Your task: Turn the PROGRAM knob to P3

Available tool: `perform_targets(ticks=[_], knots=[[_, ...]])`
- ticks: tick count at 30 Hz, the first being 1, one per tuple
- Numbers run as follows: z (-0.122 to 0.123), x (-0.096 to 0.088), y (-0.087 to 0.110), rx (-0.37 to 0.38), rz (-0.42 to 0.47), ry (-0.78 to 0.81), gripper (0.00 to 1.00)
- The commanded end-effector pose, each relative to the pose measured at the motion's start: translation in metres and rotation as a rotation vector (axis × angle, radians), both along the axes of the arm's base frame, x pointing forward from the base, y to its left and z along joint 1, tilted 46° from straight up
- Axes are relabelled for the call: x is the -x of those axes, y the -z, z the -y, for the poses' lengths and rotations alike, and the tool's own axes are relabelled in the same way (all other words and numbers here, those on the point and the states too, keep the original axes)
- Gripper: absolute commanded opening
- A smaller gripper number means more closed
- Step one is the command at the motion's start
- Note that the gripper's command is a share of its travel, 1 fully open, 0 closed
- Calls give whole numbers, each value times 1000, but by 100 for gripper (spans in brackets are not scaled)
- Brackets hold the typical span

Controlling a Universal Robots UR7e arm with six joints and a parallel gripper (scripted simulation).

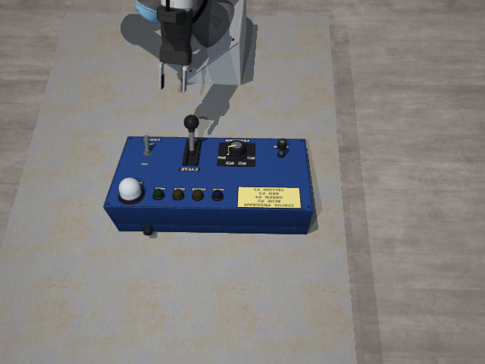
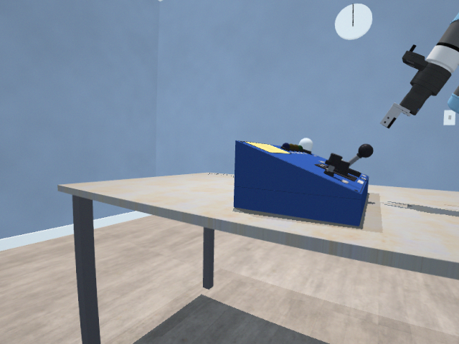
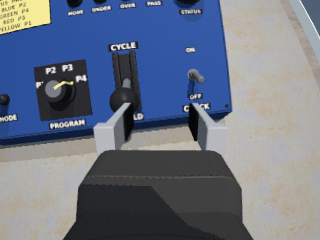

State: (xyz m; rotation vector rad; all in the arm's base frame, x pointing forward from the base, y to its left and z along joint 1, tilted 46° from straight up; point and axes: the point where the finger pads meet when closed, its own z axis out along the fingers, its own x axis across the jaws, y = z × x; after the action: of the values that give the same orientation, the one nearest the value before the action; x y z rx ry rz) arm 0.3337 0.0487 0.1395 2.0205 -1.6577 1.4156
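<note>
One blue console (image 1: pixel 207 217) sits square on the pale mat (image 1: pixel 78 293) in the top view, mat showing on every side of it, more toward the camera than toward the arm. The gripper (image 1: pixel 172 80) hangs above the mat strip on the arm's side of the console, fingers spread wide with nothing between them, short of the console's near edge and off to the side of the black-balled CYCLE lever (image 1: pixel 191 122). The PROGRAM knob (image 1: pixel 236 149) sits in its black square on the panel, between that lever and a small black switch (image 1: pixel 281 144) near the corner. Along the far row run a white dome button (image 1: pixel 130 188), four small lamps and a yellow legend label (image 1: pixel 268 196). Over to the exterior view: the console (image 2: pixel 289 188) is a wedge resting flat on the table (image 2: pixel 148 196), close to the table's near edge, and the gripper (image 2: pixel 388 120) floats high above and beyond the lever's ball (image 2: pixel 365 150), open air between them. From the wrist, the two pale fingers frame the console's front edge, the lever (image 3: pixel 122 99) just inside one of them, the PROGRAM knob (image 3: pixel 59 95) off to the side with its yellow pointer aimed at the P4 mark.
</note>
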Motion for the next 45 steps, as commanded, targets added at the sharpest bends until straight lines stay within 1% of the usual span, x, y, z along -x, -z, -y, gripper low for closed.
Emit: perform_targets(ticks=[1, 17, 19, 30, 45], knots=[[-4, 2, -5, 0, 1, 0, 100], [-25, 13, -26, 0, 1, 0, 100], [-25, 13, -26, 0, 1, 0, 100], [-38, 20, -39, 0, 1, 0, 100], [-45, 24, -46, 0, 1, 0, 100]])
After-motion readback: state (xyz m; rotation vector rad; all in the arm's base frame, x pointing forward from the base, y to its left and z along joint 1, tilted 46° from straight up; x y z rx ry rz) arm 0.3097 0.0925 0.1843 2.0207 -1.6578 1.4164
